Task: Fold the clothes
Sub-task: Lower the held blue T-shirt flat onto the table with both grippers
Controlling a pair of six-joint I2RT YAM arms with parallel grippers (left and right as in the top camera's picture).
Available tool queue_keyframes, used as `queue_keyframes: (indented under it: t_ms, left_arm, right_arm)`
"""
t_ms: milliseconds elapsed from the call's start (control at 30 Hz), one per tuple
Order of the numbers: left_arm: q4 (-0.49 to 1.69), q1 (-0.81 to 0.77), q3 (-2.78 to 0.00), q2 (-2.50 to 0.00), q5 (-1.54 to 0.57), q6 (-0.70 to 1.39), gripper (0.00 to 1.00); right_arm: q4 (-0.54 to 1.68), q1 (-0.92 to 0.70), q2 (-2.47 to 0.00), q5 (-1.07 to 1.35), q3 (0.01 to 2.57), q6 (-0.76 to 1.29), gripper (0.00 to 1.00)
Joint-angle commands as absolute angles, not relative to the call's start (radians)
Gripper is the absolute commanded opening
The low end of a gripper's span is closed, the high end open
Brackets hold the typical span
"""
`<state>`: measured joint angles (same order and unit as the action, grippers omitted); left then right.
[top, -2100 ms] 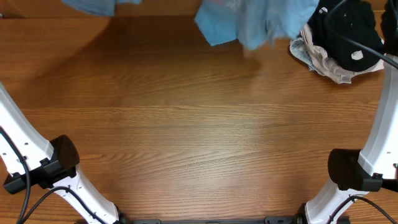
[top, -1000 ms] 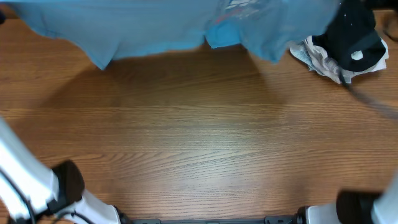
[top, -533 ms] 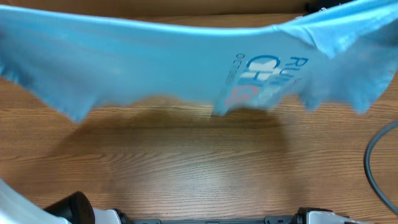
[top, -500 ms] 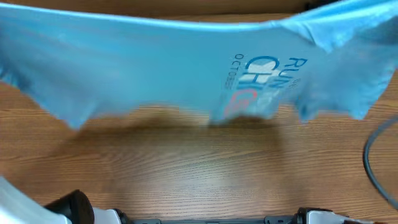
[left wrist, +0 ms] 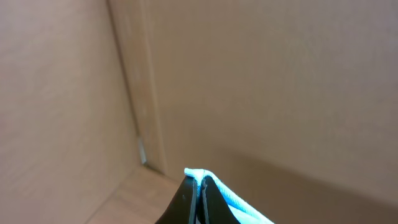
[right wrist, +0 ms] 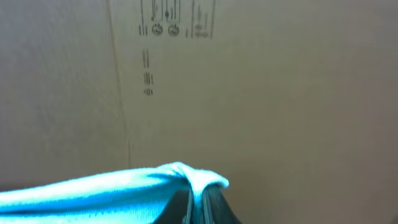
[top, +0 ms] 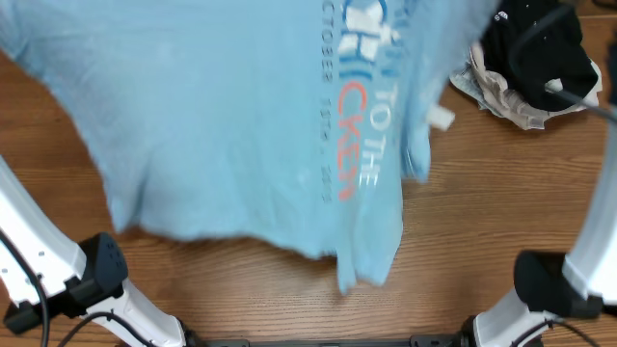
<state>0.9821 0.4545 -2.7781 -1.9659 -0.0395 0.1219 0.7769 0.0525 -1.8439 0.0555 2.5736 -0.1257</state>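
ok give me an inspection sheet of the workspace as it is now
surface: wood table, bare at front and right
job's things: blue shirt, print up, blurred, covers much of the table; pile of black and pale clothes, far right corner
clutter: nothing seen
grippers: left gripper shut on shirt edge; right gripper shut on shirt edge
cables: black cable beside the pile
surroundings: cardboard wall, some print on it
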Motion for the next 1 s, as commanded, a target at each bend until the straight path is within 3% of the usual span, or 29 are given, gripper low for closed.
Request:
queue_keyframes:
  t_ms: [0, 167, 433, 967]
  left_arm:
    - [0.886, 0.453, -2.780, -1.987, -0.023, 0.162, 0.04]
    - [0.769, 0.442, -2.780, -1.967, -0.027, 0.164, 0.04]
    - [0.736, 0.445, -2.780, -1.935, -0.054, 0.160, 0.04]
    - [1.459, 0.445, -2.777, -2.027, -0.079, 0.127, 0.04]
  right_arm:
    - [0.661, 0.067, -1.847, 0.016, 2.580, -0.075, 0.04]
    - [0.559, 0.073, -1.828, 0.013, 2.626, -0.025, 0.04]
    - [0.574, 0.073, -1.827, 0.014, 2.683, -0.029, 0.04]
    - [1.175, 0.073, -2.060, 0.246, 2.683, -0.029, 0.04]
